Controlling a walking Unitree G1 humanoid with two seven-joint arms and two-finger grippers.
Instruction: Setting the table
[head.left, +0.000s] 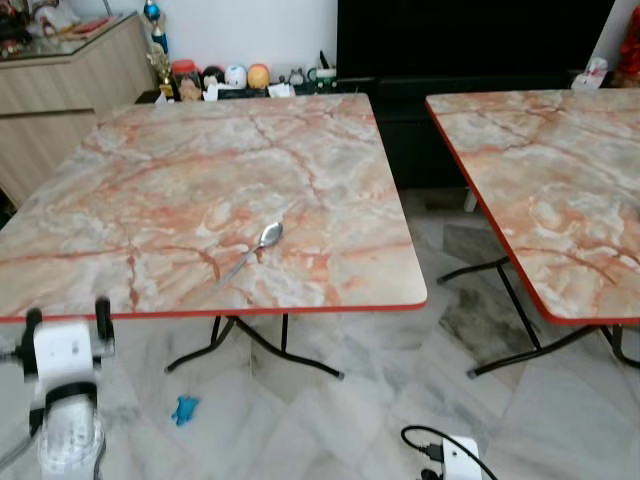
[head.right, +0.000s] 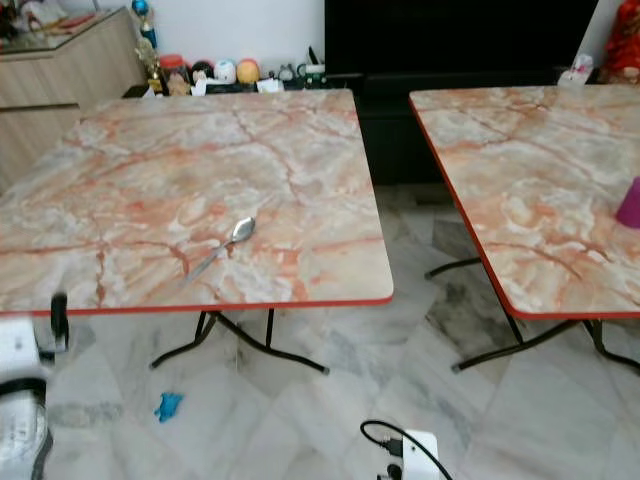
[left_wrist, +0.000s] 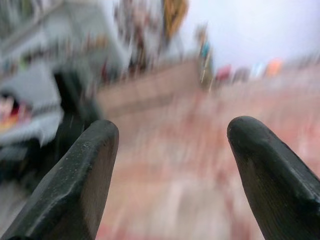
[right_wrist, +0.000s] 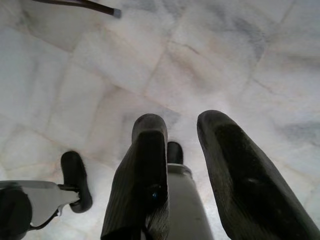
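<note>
A metal spoon (head.left: 262, 243) lies alone on the near-right part of the marble-patterned folding table (head.left: 180, 180), bowl pointing away from me. My left gripper (head.left: 68, 320) is raised at the table's near-left edge, open and empty, well to the left of the spoon. In the left wrist view its fingers (left_wrist: 80, 175) stand wide apart over a blurred tabletop. My right gripper (right_wrist: 182, 125) hangs low and points at the floor. Its fingers (right_wrist: 150, 165) are a little apart with nothing held.
A second matching table (head.left: 540, 170) stands to the right across a gap of tiled floor, with a pink cup (head.right: 630, 203) on it. A small blue object (head.left: 184, 408) lies on the floor under the near table. A wooden sideboard (head.left: 60, 90) and a shelf of ornaments (head.left: 240, 78) stand behind.
</note>
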